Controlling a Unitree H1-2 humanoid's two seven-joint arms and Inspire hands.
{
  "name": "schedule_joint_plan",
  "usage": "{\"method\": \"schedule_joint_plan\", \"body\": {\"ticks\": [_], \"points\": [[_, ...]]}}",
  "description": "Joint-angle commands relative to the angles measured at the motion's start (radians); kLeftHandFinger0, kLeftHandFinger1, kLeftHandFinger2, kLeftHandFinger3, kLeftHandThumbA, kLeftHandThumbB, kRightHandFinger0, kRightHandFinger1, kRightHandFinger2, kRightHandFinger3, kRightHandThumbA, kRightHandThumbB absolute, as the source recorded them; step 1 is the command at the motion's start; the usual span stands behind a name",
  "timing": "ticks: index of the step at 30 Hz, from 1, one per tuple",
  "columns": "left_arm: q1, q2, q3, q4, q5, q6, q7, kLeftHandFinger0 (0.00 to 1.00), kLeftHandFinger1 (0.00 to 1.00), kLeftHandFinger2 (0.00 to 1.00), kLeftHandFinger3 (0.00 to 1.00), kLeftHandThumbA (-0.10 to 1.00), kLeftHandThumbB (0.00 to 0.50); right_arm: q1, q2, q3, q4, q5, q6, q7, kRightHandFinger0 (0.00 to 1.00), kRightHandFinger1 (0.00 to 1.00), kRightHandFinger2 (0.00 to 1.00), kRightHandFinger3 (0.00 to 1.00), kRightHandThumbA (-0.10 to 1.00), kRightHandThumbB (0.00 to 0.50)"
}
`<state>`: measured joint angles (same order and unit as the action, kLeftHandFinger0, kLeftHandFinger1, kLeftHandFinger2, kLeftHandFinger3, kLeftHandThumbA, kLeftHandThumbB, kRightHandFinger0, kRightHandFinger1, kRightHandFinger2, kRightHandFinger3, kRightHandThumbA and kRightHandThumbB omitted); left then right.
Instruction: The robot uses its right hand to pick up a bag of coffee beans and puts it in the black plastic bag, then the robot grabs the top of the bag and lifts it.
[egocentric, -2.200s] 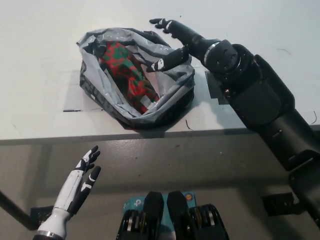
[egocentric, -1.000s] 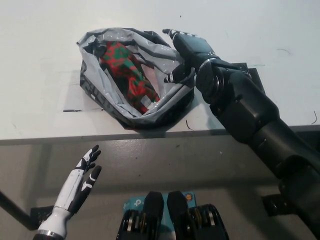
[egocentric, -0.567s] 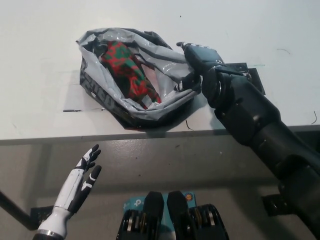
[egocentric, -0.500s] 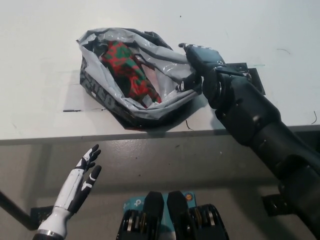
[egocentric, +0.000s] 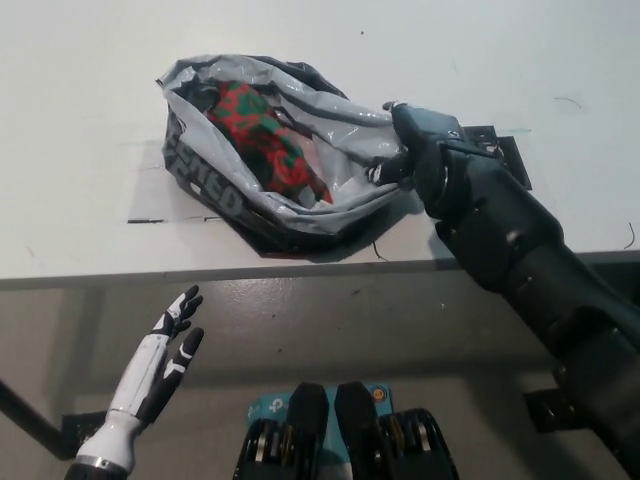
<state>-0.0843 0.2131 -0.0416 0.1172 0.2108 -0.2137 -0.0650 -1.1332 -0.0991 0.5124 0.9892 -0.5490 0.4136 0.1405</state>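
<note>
Coffee bag (egocentric: 262, 140), red and green patterned, lay inside the black plastic bag (egocentric: 268, 150), toward its 10 o'clock end. Its long axis ran from 10 o'clock to 4 o'clock, and so did the plastic bag's open mouth. Only part of the coffee bag showed; the rest was hidden under the silver-grey lining folded over it. Nothing else visible in the plastic bag.

Plastic bag sat on the white counter (egocentric: 80, 80), close to the near edge. Its rim at the 3 o'clock side looked drawn out toward the right hand.

Right hand (egocentric: 415, 145), black, was at the bag's 3 o'clock rim, fingers clenched on a fold of the plastic there. From that hand the coffee bag lay toward 9 to 10 o'clock, well inside the mouth, not touching the hand.

Placing step looked done; the grab at the top looked made, the lift not yet. Judgement: with the grip at one side of the rim and the weight at the far end, the bag would likely hang skewed when raised.

Left hand (egocentric: 160, 365), white, rested below the counter edge at 7 o'clock, fingers spread, holding nothing.
</note>
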Motion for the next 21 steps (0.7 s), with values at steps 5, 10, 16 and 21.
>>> {"method": "schedule_joint_plan", "body": {"ticks": [5,10,16,21], "points": [[-0.030,0.013,-0.002,-0.007,-0.006,-0.034,-0.001,0.99,1.00,0.99,1.00,1.00,0.144,-0.082,0.005,-0.205,-0.028,0.174,0.013,0.080,0.00,0.16,0.43,0.36,0.14,0.184],[-0.034,0.012,-0.002,-0.011,-0.011,-0.030,-0.004,1.00,0.99,0.99,1.00,1.00,0.153,-0.111,0.008,-0.299,-0.036,0.249,0.051,0.138,0.00,0.28,0.68,0.53,0.18,0.212],[-0.038,0.015,-0.003,-0.008,-0.009,-0.028,-0.006,1.00,0.98,0.98,1.00,1.00,0.160,-0.136,0.005,-0.348,-0.051,0.262,0.056,0.184,0.00,0.23,0.66,0.54,0.19,0.232],[-0.043,0.016,-0.002,-0.008,-0.008,-0.028,-0.005,1.00,0.98,0.97,1.00,1.00,0.154,-0.144,-0.001,-0.358,-0.068,0.262,0.056,0.212,0.00,0.25,0.70,0.49,0.16,0.250]]}}
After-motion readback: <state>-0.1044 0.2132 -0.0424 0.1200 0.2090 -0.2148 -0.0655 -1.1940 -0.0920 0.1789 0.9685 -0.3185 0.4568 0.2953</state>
